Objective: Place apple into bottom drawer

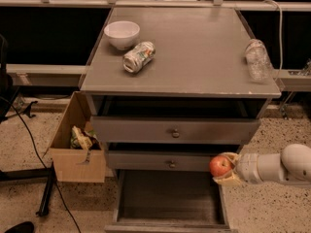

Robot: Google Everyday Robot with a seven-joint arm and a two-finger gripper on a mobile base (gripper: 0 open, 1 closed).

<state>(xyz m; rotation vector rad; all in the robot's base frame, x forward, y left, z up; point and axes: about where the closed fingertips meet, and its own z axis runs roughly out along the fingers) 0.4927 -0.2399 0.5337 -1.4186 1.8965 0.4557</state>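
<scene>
The red-orange apple [220, 166] is held in my gripper [224, 169], which reaches in from the right on a white arm [277, 166]. The gripper is shut on the apple, its pale fingers [227, 180] above and below it. The apple hangs just above the right wall of the bottom drawer [146, 216], which is pulled out wide open with a bare grey floor. The two upper drawers with round knobs [175, 133] sit above it, slightly pulled out.
On the cabinet top [194, 52] stand a white bowl [122, 34], a crushed can [139, 56] and a clear plastic bottle [256, 58] at the right edge. A cardboard box [77, 144] with wrappers stands on the floor at the left. Black cables run at the far left.
</scene>
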